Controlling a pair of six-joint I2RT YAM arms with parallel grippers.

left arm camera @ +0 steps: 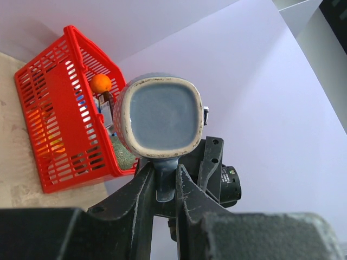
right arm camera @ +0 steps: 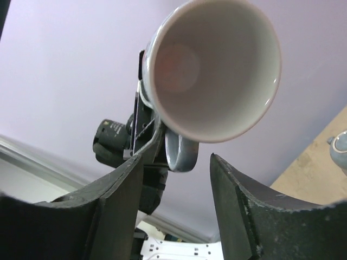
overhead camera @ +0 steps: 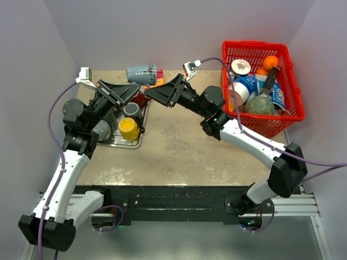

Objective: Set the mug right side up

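**Position.** The mug (overhead camera: 142,74) is off the table (overhead camera: 179,141), held in the air over its far edge, just beyond the tray (overhead camera: 116,144). It lies on its side, neither inverted nor upright.

**Left gripper** (left arm camera: 165,187). Clamped on the handle (left arm camera: 165,179), with 1 finger pinching it from each side. The mug's base faces this wrist camera.

**Right gripper** (right arm camera: 178,161). Fingers apart, 1 on each side of the handle, with a visible gap to it on both sides. The mug's mouth faces this gripper and sits just above the gap between its fingers.

**Governing relation.** The long axis runs roughly level between the 2 arms, base toward the left arm and mouth toward the right. Both grippers are at the mug, but only the left holds it. The right is the nearer to the rim end.

In my judgement the task is partly done. The next move needs either a second grip by the right gripper or a roll of the left wrist to bring the mouth upward. Both grippers crowd the same handle, so a finger clash is the risk.

**Appearance.**
- Outside: grey-blue glaze.
- Inside: white and empty.
- Rim: round and flared.
- Base: squarish, with a bare, pale foot ring.
- Damage: none visible.
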